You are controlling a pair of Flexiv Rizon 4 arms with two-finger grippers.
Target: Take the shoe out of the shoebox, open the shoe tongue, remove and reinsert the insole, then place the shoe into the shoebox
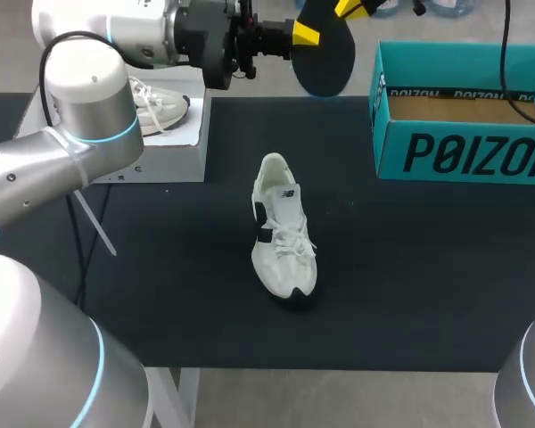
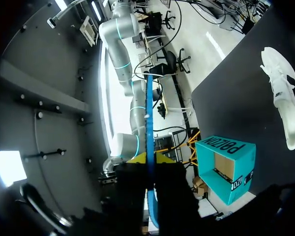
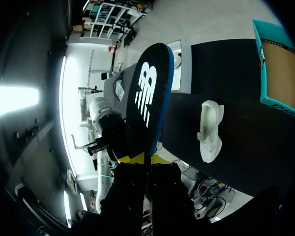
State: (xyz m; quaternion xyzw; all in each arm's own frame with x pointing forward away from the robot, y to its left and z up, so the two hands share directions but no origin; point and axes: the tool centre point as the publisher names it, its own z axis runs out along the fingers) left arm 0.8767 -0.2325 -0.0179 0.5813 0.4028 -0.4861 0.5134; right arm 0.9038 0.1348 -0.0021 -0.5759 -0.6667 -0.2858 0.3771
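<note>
A dark insole (image 1: 325,58) with a blue edge hangs in the air above the table's far side. My left gripper (image 1: 305,34) comes in from the left and is shut on its edge. In the left wrist view the insole (image 2: 149,123) shows edge-on, running up from between the yellow tips of the left gripper (image 2: 148,158). My right gripper (image 1: 352,7) holds it from above; the right wrist view shows the right gripper (image 3: 137,158) shut on the insole's (image 3: 147,98) lower end. The white shoe (image 1: 283,236) lies mid-table, toe toward me. The teal shoebox (image 1: 464,152) stands open at the far right.
A white platform (image 1: 174,152) at the far left carries another light shoe (image 1: 160,102). My left arm's elbow (image 1: 80,98) rises over the table's left side. Dark table mat lies around the white shoe.
</note>
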